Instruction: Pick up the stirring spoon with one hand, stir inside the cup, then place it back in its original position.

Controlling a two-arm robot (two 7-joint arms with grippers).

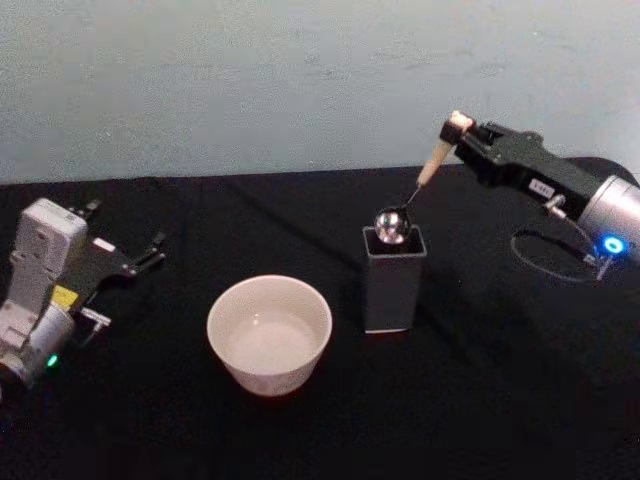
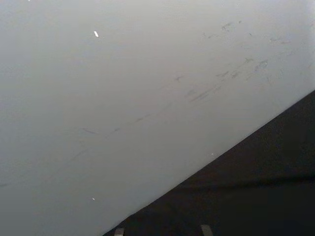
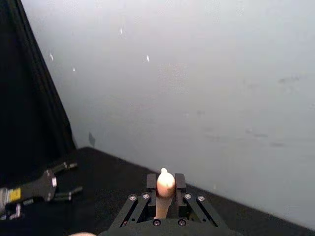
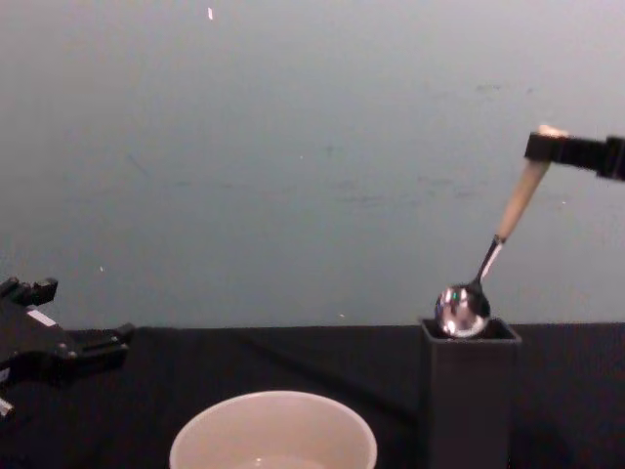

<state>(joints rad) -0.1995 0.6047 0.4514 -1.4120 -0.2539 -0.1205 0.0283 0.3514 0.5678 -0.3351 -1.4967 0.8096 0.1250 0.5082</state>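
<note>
Nearest the robot, the cup (image 1: pixel 269 333) stands on the black worktop (image 1: pixel 500 400). It is wide, cream-white and open-topped, with room above it for a spoon to come down. Just to its right and slightly farther back stands the dark grey holder box (image 1: pixel 392 280). Off to the left, well apart from the cup, the left gripper (image 1: pixel 125 235) sits low with its fingers spread wide and holding nothing, seemingly parked. Farther back, the stirring spoon (image 1: pixel 424 180) slants over the box, its shiny metal bowl at the box's mouth and its pale beige handle rising to the right gripper (image 1: pixel 462 132). Those fingers pinch the handle near its rounded top, probably to leave the lower end free for stirring.
</note>
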